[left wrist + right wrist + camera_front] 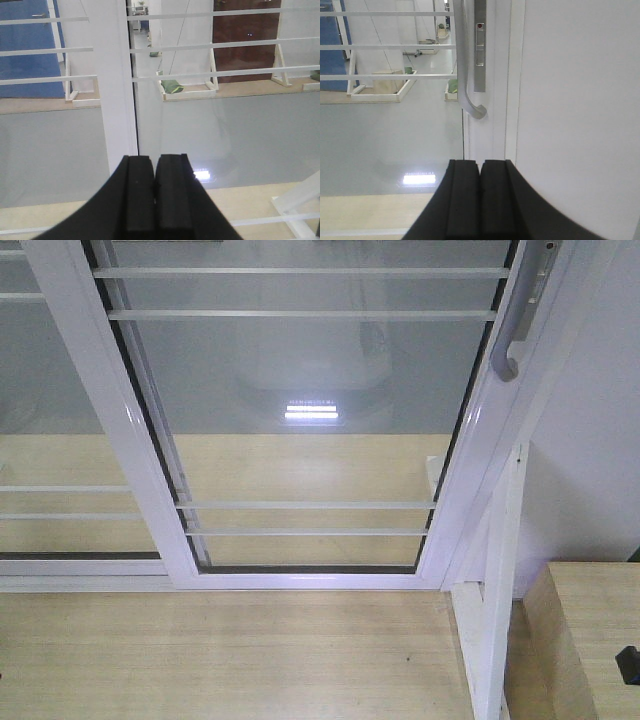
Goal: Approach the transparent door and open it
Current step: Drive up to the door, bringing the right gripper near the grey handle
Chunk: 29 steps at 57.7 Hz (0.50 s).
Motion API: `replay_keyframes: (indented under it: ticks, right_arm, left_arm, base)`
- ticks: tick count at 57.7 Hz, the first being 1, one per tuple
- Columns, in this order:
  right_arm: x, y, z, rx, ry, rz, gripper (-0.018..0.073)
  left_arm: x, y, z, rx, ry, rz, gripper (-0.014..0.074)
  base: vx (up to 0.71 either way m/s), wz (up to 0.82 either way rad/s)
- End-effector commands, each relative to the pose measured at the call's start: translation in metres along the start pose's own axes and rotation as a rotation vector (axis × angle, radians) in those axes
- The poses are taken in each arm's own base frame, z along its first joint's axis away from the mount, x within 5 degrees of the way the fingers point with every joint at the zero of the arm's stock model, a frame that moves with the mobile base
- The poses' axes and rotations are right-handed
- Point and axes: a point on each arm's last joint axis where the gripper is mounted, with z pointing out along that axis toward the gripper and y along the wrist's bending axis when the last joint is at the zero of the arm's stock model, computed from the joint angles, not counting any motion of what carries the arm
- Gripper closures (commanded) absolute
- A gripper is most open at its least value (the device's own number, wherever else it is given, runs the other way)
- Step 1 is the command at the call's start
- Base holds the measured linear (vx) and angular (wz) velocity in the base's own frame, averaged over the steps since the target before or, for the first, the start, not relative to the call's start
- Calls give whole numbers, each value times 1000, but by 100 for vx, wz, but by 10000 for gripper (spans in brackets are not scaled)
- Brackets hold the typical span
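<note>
The transparent door is seen straight ahead in the front-facing view, filling the middle of the scene. Its pull handle is set on the right stile, next to the white wall. In the right wrist view the handle is found above and slightly left of the right gripper, farther off and not touched. Its long axis runs vertically and its lower end hooks to the right. The right gripper is clenched, pads together on nothing. The left gripper is likewise clenched and empty, and is aimed at the left frame post, well apart from the handle, so the right arm is judged the nearer. Neither gripper is shown in the front view, whereas the lock plate beside the handle is made out clearly only by the right wrist.
</note>
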Motion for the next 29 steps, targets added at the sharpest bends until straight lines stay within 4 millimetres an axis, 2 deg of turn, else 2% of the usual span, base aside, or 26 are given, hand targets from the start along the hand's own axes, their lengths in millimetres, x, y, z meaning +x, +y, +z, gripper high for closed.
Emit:
replay_keyframes:
  ticks: [1,29]
  right_arm:
    - [-7,0,-1,0,-96,-12,565]
    - [-7,0,-1,0,-96,-12,565]
  left_arm:
    - [-3,-1,-1,8,-83,-9,603]
    - [-3,-1,-1,8,-83,-9,603]
  base:
    - [5,0]
    - [4,-1]
